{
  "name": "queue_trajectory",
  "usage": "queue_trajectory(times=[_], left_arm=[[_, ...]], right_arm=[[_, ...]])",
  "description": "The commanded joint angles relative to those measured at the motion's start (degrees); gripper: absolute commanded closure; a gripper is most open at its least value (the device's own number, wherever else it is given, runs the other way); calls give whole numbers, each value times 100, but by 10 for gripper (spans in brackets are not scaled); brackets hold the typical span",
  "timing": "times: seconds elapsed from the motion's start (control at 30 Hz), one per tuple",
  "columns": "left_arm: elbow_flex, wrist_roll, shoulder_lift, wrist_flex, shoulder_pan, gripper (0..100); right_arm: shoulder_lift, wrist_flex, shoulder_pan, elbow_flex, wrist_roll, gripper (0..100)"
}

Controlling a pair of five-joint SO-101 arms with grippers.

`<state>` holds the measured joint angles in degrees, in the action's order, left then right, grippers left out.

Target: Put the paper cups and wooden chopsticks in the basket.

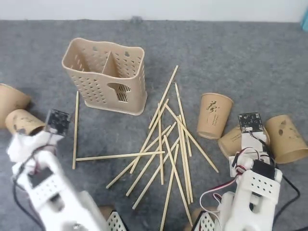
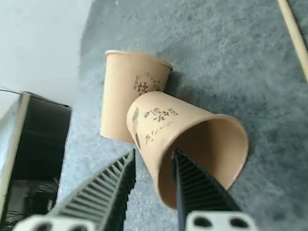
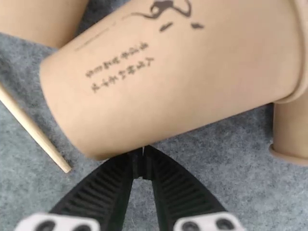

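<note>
On the grey desk (image 1: 240,53), the left claw (image 2: 154,155) stands partly open. Its toothed fingers (image 2: 115,185) straddle the wall of a tipped paper cup (image 2: 192,139), one finger outside and the other across the cup's mouth (whether either presses the paper cannot be told). Just beyond that cup, farther from the claw, a second paper cup (image 2: 130,91) sits close behind it. Off to the claw's side lies a lone chopstick (image 1: 75,130), well apart from the fingers. Farther out from the left claw, the tan basket (image 1: 103,94) stands upright, with a divider splitting it into two compartments. Between the two arms, the loose wooden chopsticks (image 1: 183,149) lie criss-crossed on the desk, outside the basket. Nearer the right arm, a brush-marked cup (image 1: 214,115) rests beside the pile. The right claw (image 3: 143,153) is pinched closed on nothing, its tips meeting just at the side of a lying printed cup (image 3: 178,72). A chopstick end (image 3: 36,134) lies close beside this claw, and an outer cup (image 1: 286,137) lies on its far side.
</note>
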<state>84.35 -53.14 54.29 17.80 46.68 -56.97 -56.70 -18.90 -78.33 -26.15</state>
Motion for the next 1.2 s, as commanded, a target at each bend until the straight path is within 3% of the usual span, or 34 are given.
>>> queue_trajectory(times=[0.0, 0.17, 0.3, 0.4, 0.57, 0.8, 1.17], left_arm=[[-1165, 97, -1829, -237, 62, 885], [-1613, 264, -2901, -624, 35, 894], [-1613, 879, -2778, -703, -158, 995], [-1640, 1301, -2426, -431, -325, 987], [-2114, 1881, -1442, 1292, -607, 987], [-4295, 2954, -897, 4299, -897, 987], [-7521, 5073, -914, 6338, -2127, 987]], right_arm=[[-171, -48, -66, 26, -62, 982], [-171, -48, -66, 26, -62, 982], [-171, -48, -66, 26, -62, 982], [-171, -40, -57, 26, -62, 982], [-171, -40, -66, 26, -62, 982], [-171, -31, -66, 26, -53, 982], [-171, -22, -66, 26, -62, 982]])
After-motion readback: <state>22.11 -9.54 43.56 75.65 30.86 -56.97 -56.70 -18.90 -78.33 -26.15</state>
